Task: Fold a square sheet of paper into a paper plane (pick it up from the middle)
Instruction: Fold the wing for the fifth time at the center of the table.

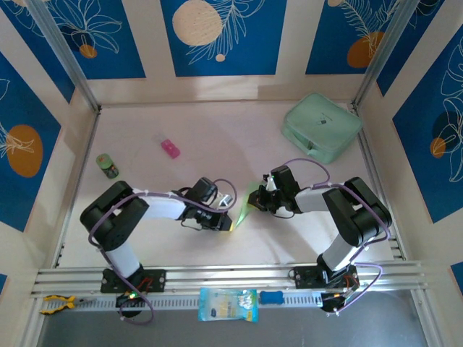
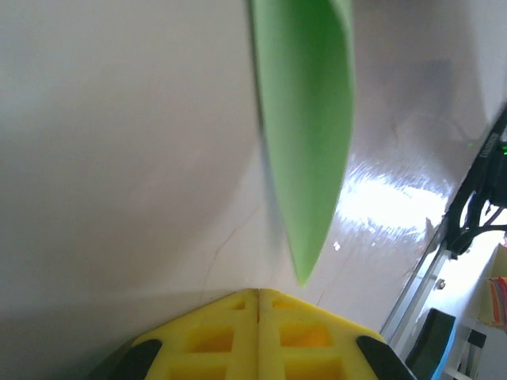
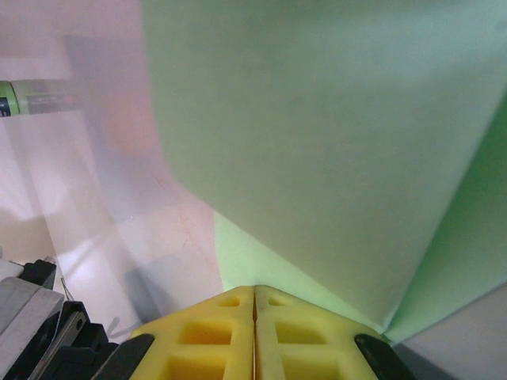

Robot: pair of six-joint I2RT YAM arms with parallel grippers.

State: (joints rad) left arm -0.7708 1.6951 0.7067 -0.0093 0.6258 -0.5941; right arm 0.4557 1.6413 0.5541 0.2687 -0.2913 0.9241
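Observation:
The pale-green sheet of paper [image 1: 243,211] stands tilted up off the table between my two grippers, partly folded. In the right wrist view a large flap [image 3: 333,142] rises in front of the camera, and a lighter layer [image 3: 253,257] runs into my right gripper [image 3: 254,289], whose yellow jaws are shut on its edge. In the left wrist view the paper [image 2: 305,142] shows as a narrow point ending just short of my left gripper [image 2: 258,293], which is shut with nothing between its jaws. From above, the left gripper [image 1: 228,217] and the right gripper [image 1: 257,202] sit close on either side of the paper.
A thick mint-green zip case [image 1: 322,126] lies at the back right. A small green bottle [image 1: 107,165] and a pink object [image 1: 170,149] sit at the left. On the front rail lie a blue packet [image 1: 228,303] and a yellow-handled tool [image 1: 56,303].

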